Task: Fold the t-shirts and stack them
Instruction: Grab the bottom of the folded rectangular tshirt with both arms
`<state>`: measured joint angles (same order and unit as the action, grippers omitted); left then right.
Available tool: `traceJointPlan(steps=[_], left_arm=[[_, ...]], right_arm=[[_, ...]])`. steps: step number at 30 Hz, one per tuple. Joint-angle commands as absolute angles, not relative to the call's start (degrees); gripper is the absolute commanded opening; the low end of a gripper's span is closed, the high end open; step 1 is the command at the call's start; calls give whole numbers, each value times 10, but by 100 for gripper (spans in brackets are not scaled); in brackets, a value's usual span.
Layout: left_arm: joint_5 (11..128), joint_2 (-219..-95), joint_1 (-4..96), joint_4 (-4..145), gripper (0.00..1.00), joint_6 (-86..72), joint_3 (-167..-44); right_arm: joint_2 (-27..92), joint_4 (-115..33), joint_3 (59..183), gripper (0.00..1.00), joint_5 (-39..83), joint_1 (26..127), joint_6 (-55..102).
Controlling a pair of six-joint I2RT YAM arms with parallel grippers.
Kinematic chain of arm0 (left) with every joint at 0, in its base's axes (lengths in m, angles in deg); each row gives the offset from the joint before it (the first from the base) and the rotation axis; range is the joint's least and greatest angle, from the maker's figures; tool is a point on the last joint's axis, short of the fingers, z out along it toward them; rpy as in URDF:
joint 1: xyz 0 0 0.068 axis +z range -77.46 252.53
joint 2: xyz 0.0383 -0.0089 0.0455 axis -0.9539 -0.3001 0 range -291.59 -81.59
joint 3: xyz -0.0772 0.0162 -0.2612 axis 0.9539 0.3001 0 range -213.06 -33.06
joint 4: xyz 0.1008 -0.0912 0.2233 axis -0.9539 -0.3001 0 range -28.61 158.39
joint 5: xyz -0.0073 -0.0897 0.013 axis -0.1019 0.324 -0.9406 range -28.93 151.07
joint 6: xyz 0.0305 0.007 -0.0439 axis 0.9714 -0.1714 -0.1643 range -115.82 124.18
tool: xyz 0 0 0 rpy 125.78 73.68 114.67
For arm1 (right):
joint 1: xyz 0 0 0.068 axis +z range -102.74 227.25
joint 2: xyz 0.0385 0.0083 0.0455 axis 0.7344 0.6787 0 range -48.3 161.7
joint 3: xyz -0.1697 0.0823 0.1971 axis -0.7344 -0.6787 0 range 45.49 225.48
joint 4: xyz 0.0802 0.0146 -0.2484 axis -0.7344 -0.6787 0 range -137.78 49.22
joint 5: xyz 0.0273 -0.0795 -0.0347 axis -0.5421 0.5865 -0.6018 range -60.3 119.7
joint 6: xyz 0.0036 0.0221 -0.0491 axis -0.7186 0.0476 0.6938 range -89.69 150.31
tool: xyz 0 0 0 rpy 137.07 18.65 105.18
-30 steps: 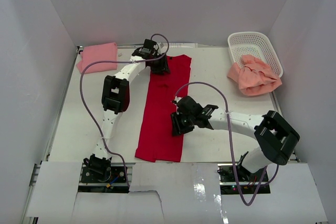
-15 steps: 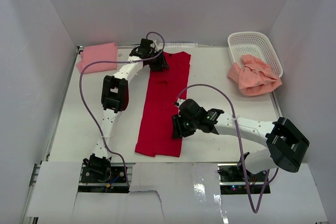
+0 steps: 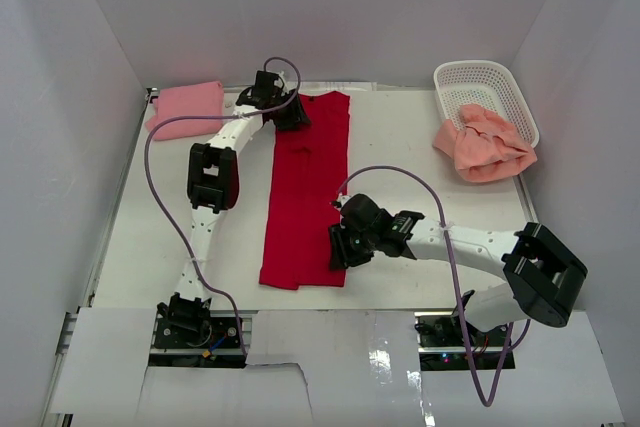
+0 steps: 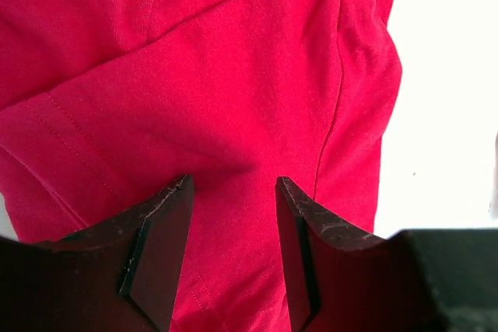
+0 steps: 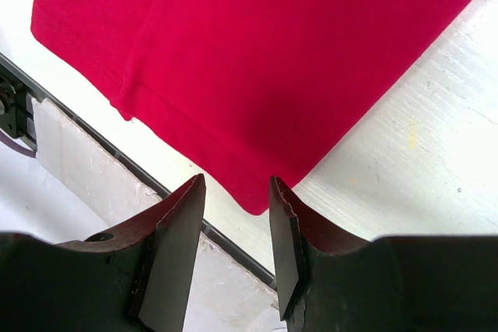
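Aside, pink shirt (image 3: 186,107) far left, peach shirt (image 3: 485,145) over basket (image 3: 487,78) rim

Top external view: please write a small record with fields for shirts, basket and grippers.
bright red cloth t-shirt: long folded strip, centre of view
light pink cloth t-shirt: folded, far-left corner
white plastic lattice basket: far-right corner
salmon-peach cloth t-shirt: crumpled, spilling over basket rim
left gripper: open, over red shirt's far end
right gripper: open, over its near-right corner
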<state>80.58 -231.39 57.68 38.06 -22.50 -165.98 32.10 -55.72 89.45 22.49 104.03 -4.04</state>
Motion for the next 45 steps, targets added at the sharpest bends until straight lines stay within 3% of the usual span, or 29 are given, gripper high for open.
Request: traceJointPlan(steps=[1, 9, 12, 16, 19, 21, 25, 34, 37, 45], left_arm=[[745, -2309, 593, 348, 59, -215, -1650], [769, -2258, 599, 331, 63, -220, -1662], [764, -2157, 599, 337, 63, -225, -1601], [738, -1982, 599, 347, 65, -226, -1477], [699, -1820, 596, 370, 73, -205, -1340], [677, -1739, 594, 395, 84, -188, -1228], [670, -1542, 592, 407, 97, -178, -1082], [719, -1342, 588, 398, 98, -190, -856], [752, -1332, 588, 385, 98, -199, -812], [680, -1370, 586, 326, 96, -311, -781]], right_arm=[[310, -555, 885, 45, 239, 1044, -49], [283, -551, 863, 47, 245, 1044, -59], [266, -547, 856, 67, 255, 1044, -61], [223, -549, 838, 75, 290, 1044, -77], [183, -569, 830, 94, 334, 1044, -78], [155, -571, 816, 90, 353, 1042, -78], [122, -560, 796, 90, 359, 1039, -71], [120, -543, 792, 90, 377, 1038, -87], [118, -523, 773, 91, 355, 1038, -106], [147, -493, 752, 96, 309, 1038, -162]])
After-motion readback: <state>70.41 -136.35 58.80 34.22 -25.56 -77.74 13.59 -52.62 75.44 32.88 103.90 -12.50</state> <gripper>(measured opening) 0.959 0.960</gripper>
